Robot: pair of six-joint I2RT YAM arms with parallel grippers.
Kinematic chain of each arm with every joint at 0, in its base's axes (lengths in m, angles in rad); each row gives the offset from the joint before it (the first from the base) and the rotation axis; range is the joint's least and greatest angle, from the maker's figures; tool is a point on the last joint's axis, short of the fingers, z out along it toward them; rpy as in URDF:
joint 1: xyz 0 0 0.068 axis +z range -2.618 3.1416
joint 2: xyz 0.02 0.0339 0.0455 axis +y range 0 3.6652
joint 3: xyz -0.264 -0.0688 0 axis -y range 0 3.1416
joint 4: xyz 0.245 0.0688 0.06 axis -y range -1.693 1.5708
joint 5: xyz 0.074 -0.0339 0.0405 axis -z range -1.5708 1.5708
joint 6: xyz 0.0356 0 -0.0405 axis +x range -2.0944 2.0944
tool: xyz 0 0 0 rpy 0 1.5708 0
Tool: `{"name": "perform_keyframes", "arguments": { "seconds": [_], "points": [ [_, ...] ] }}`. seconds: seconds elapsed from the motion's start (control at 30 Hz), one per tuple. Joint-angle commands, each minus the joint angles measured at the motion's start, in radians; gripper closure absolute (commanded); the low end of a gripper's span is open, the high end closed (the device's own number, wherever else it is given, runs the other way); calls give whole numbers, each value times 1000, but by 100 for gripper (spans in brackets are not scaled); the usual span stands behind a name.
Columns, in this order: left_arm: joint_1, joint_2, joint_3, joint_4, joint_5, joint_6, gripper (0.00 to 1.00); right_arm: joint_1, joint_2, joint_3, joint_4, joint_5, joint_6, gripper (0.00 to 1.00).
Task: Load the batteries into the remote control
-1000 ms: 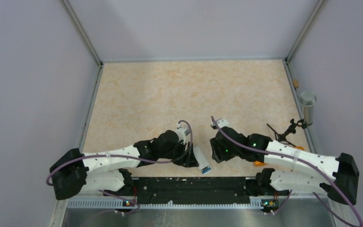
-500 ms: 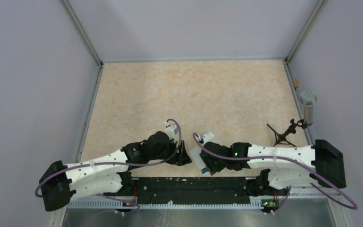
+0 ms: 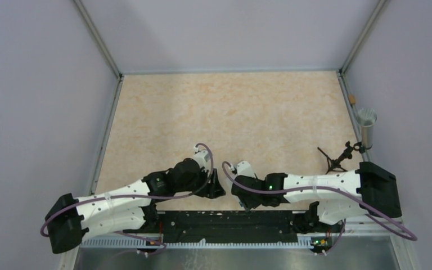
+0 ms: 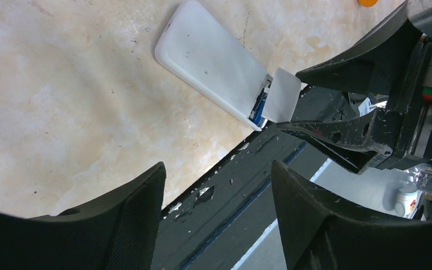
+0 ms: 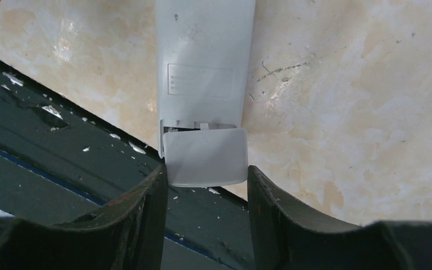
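The remote control (image 4: 211, 62) lies back up near the table's front edge, white and plain; it also shows in the right wrist view (image 5: 205, 56). Its loose battery cover (image 5: 205, 156) sits tilted at the near end, and my right gripper (image 5: 207, 174) is shut on it, one finger against each side. A blue battery (image 4: 259, 111) shows in the uncovered compartment; the dark one cannot be made out. My left gripper (image 4: 218, 166) hangs open and empty just left of the remote, over the table top. In the top view the right gripper (image 3: 241, 194) covers the remote.
The black front rail (image 3: 230, 219) runs along the near table edge. A black tripod-like stand (image 3: 337, 157) and a metal cylinder (image 3: 365, 126) stand at the right wall. An orange object (image 4: 367, 1) lies beyond the remote.
My right arm has swung left and come down over the remote's near end, at the cover. My left gripper has backed off to the left and opened wider.
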Motion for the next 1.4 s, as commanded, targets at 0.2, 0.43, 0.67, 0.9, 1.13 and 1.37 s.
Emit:
{"name": "perform_keyframes", "arguments": {
  "seconds": [0.2, 0.43, 0.67, 0.9, 1.13, 1.37],
  "points": [
    [6, -19, -31, 35, 5, 18, 30, 21, 86, 124, -112, -2, 98, 86],
    [6, -46, -36, 5, -8, 41, 31, 23, 155, 203, -187, -23, 135, 87],
    [8, -83, -47, -10, -2, 58, 30, 22, 205, 246, -233, -47, 164, 87],
    [16, -89, -51, -13, 13, 78, 30, 22, 217, 251, -240, -56, 186, 88],
    [28, -81, -48, -7, 27, 91, 30, 15, 241, 262, -233, -60, 179, 88],
    [40, -73, -43, -7, 46, 96, 30, -1, 234, 256, -204, -61, 166, 88]
  ]
}}
